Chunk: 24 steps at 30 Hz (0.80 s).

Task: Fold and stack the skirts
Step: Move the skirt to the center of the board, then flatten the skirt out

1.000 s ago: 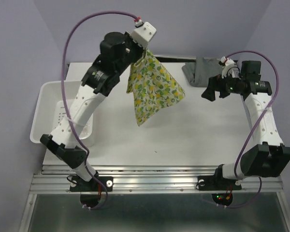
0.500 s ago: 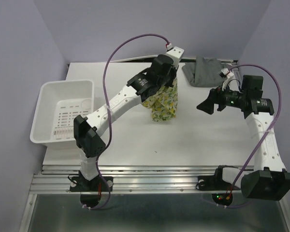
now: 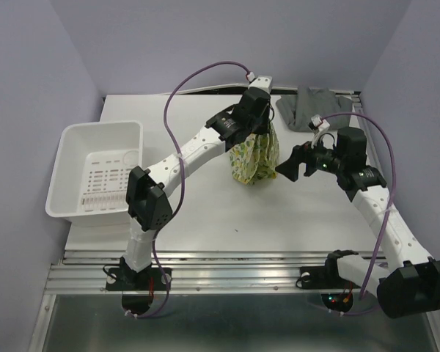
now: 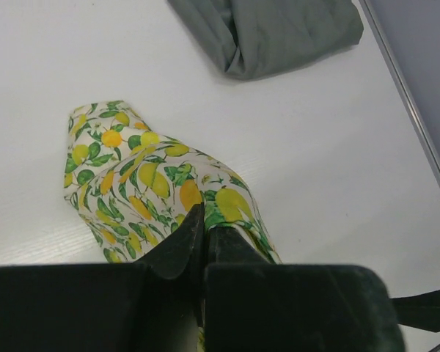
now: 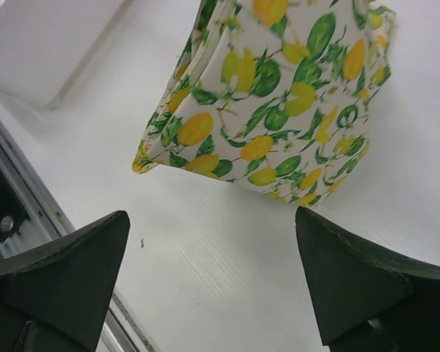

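The lemon-print skirt (image 3: 254, 159) hangs bunched from my left gripper (image 3: 259, 126), its lower end resting on the table at centre back. The left gripper (image 4: 204, 229) is shut on the skirt's top edge; the cloth (image 4: 132, 172) spreads below it. The grey skirt (image 3: 308, 108) lies crumpled at the back right corner, also in the left wrist view (image 4: 271, 33). My right gripper (image 3: 290, 167) is open and empty just right of the lemon skirt's lower edge, with the fingers spread wide in the right wrist view (image 5: 213, 282) and the skirt (image 5: 279, 103) just beyond them.
A white perforated basket (image 3: 70, 150) stands at the table's left edge. The table's near edge with its metal rail (image 3: 235, 258) runs along the front. The back right table edge (image 4: 407, 88) runs close to the grey skirt.
The left arm has swung right and lowered the lemon skirt from hanging high at back left down onto the table's centre. The right gripper has moved left toward the skirt.
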Each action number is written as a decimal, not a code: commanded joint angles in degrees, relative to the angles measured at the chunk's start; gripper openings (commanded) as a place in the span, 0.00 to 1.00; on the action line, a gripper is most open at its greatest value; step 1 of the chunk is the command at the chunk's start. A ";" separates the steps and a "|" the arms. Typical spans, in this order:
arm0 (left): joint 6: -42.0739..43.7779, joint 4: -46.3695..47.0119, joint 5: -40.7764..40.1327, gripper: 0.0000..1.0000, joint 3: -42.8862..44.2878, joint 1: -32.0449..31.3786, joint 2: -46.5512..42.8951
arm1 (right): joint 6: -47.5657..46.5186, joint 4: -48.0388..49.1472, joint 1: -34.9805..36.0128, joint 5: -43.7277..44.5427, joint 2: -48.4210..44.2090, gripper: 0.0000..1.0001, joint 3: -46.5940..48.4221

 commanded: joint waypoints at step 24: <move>-5.20 2.66 4.34 0.00 3.22 2.51 1.87 | 23.91 12.68 11.10 19.18 14.28 0.95 9.13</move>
